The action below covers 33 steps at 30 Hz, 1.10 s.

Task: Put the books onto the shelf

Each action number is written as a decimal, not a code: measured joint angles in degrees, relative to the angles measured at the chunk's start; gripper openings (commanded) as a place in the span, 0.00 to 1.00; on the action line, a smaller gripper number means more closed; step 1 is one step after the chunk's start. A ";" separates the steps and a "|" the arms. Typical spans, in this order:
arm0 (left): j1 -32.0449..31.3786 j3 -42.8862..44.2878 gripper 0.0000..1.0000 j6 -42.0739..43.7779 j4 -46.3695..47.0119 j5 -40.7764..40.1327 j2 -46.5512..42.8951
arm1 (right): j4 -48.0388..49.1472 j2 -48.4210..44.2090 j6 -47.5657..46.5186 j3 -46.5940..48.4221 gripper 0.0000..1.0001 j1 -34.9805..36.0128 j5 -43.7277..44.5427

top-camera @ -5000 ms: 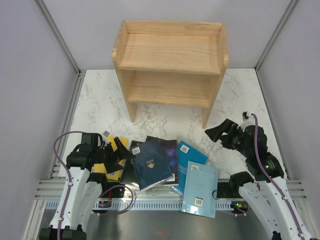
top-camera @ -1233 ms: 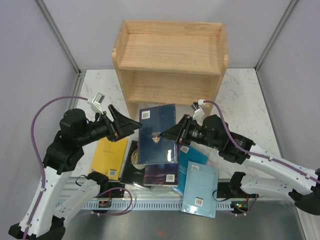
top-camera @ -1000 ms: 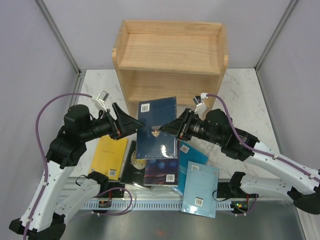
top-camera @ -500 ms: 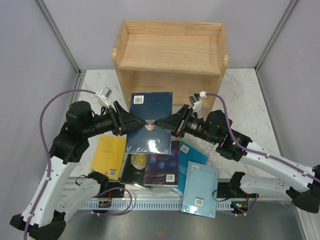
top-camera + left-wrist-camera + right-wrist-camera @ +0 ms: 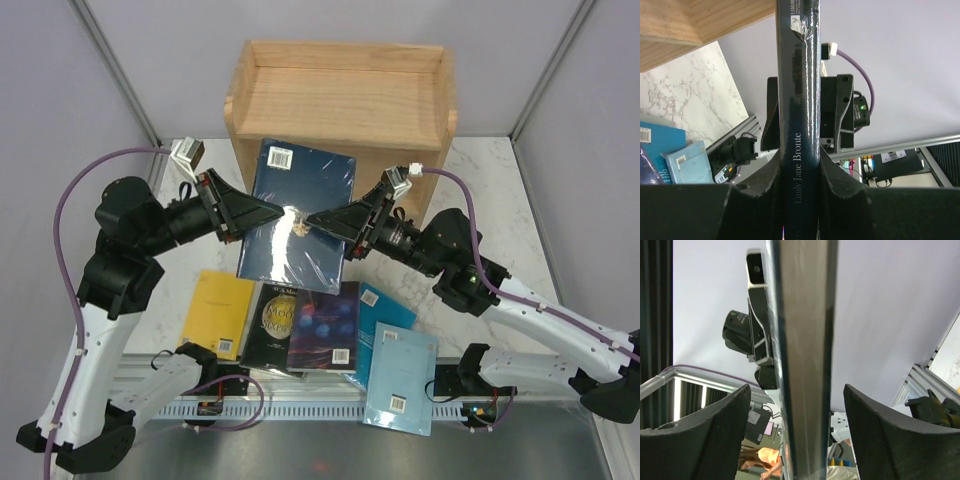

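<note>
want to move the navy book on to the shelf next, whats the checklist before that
1. Left tool clamped on the spine of the navy paperback book: ok.
2. Right tool fingers standing apart from the book: ok.
3. Top tier of the light wooden two-tier shelf free of books: ok.
4. Lower tier free: cannot tell, the book hides part of it.
5. Grip firm enough for one arm: cannot tell.
</note>
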 measured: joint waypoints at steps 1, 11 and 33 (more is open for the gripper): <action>0.04 1.51 0.02 0.00 -0.52 0.04 0.98 | -0.04 -0.13 -0.04 0.02 0.80 0.00 -0.04; 3.34 9.55 0.02 0.00 -2.73 -0.42 8.81 | -0.85 -4.52 1.07 -2.38 0.68 0.59 0.59; 7.34 12.57 0.39 -3.67 2.29 -5.16 9.38 | -6.08 4.35 -1.03 11.28 0.00 -0.59 1.14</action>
